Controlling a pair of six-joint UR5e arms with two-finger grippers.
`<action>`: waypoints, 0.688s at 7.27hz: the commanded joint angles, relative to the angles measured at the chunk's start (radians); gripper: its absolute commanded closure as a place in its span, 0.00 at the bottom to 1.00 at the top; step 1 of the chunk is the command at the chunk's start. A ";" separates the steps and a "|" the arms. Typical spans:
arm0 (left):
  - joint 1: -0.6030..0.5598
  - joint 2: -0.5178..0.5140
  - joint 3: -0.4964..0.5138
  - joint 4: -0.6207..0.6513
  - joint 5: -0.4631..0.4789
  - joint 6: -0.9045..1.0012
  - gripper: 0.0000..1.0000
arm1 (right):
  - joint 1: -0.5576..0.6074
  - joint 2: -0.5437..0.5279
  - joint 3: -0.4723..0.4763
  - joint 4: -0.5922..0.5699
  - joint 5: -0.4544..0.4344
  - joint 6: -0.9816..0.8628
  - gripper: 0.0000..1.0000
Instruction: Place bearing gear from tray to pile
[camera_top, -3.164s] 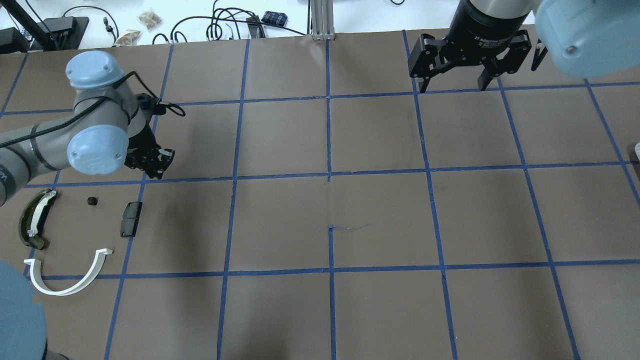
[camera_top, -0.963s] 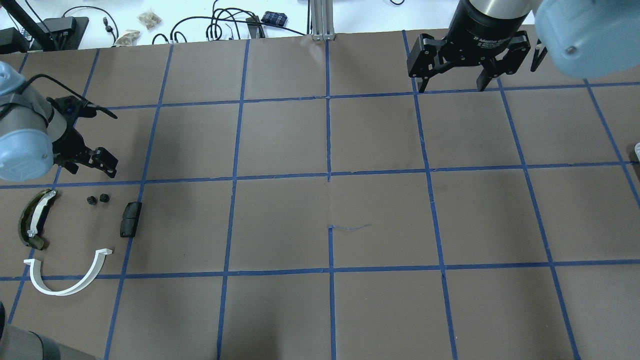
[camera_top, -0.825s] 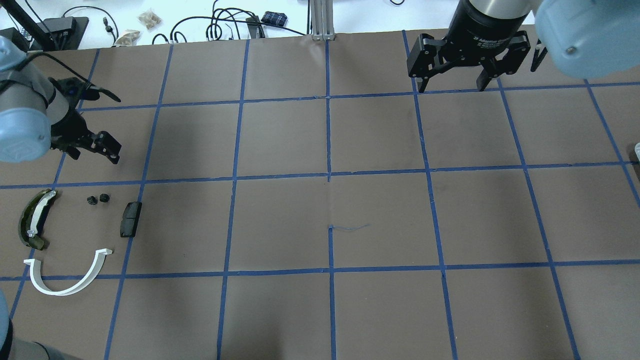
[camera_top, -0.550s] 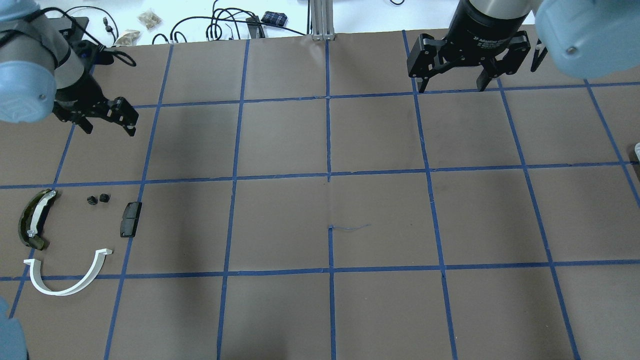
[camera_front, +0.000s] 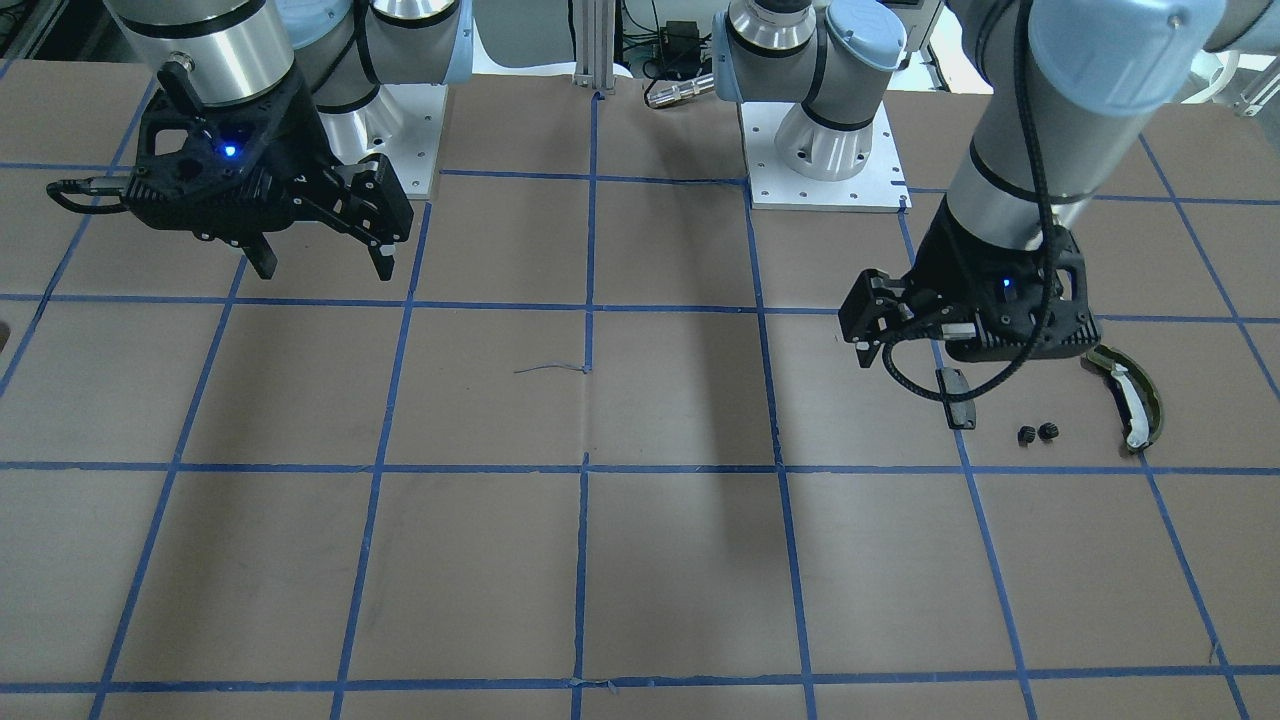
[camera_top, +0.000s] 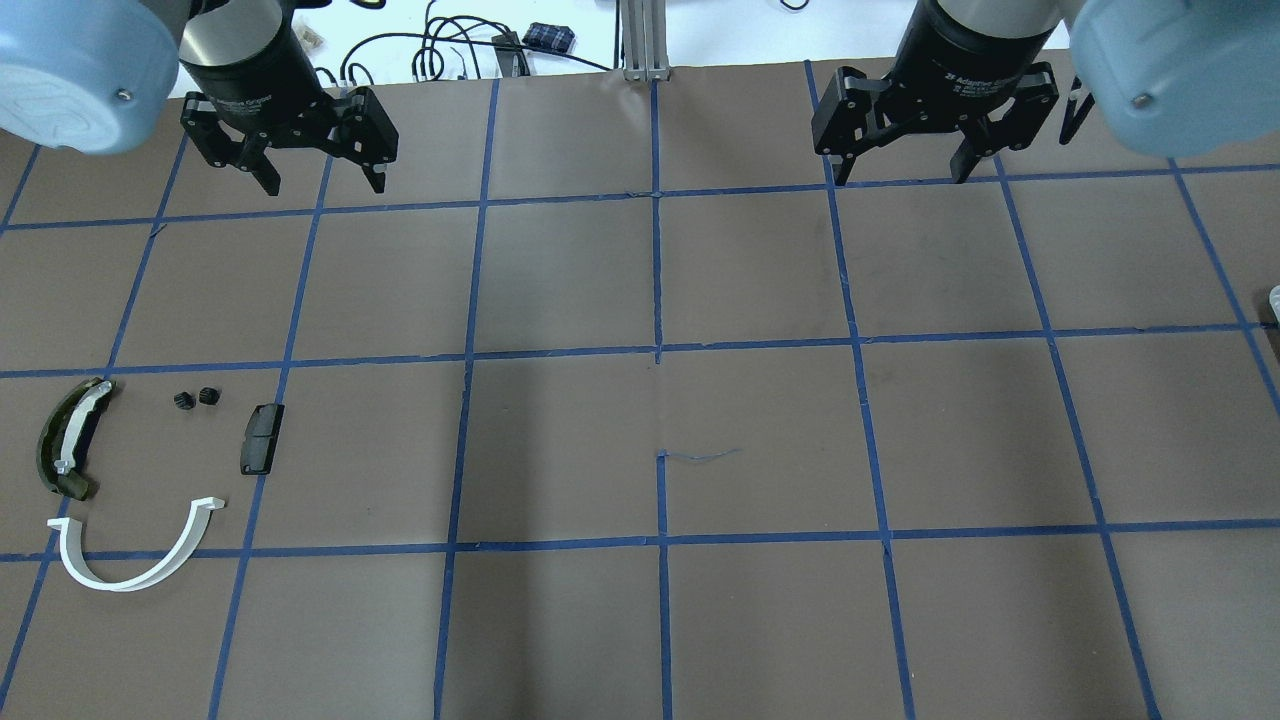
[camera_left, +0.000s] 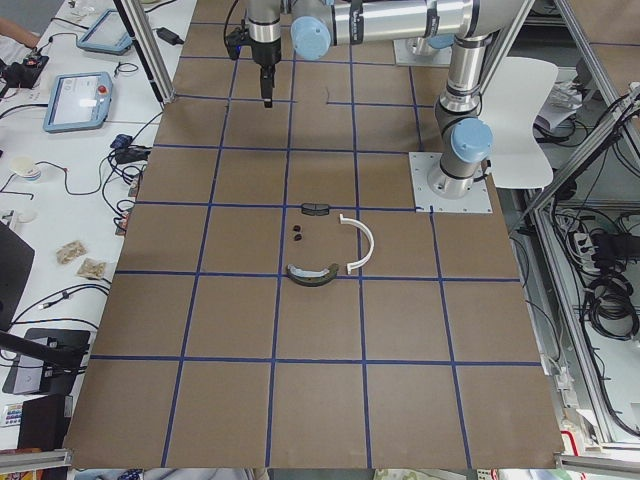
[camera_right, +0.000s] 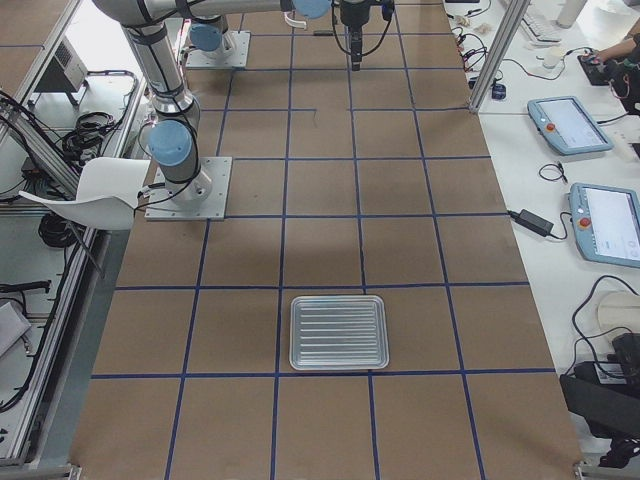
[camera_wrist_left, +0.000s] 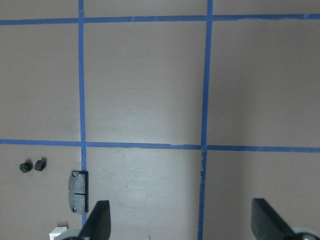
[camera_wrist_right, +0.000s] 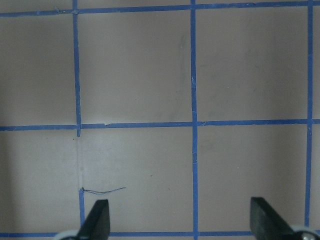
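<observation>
Two small black bearing gears (camera_top: 195, 399) lie side by side in the pile, between the olive-green curved piece (camera_top: 68, 440) and the dark block (camera_top: 262, 438), with the white half-ring (camera_top: 140, 560) nearer the robot. They also show in the left wrist view (camera_wrist_left: 32, 165) and the front view (camera_front: 1036, 433). My left gripper (camera_top: 324, 185) is open and empty, raised high and well away from the pile. My right gripper (camera_top: 900, 178) is open and empty, high over bare table. The silver tray (camera_right: 338, 331) looks empty at the table's right end.
Brown table paper with a blue tape grid (camera_top: 660, 350). Cables and small bags lie beyond the far edge (camera_top: 430, 50). A short loose blue thread (camera_top: 700, 455) lies near the middle. The arm bases stand on white plates (camera_front: 825, 150).
A second gear now lies beside the first in the pile. My left gripper, open, has lifted from beside the pile and swung away towards the table's far side. The right arm has not moved.
</observation>
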 joint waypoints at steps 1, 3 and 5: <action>-0.024 0.038 -0.001 -0.030 -0.061 -0.072 0.00 | 0.000 0.000 0.000 0.000 0.002 0.001 0.00; -0.028 0.022 -0.004 -0.024 -0.061 -0.106 0.00 | 0.000 0.000 0.000 0.000 0.002 0.001 0.00; -0.013 0.058 -0.031 -0.039 -0.034 -0.079 0.00 | 0.000 0.000 0.000 0.000 0.001 0.000 0.00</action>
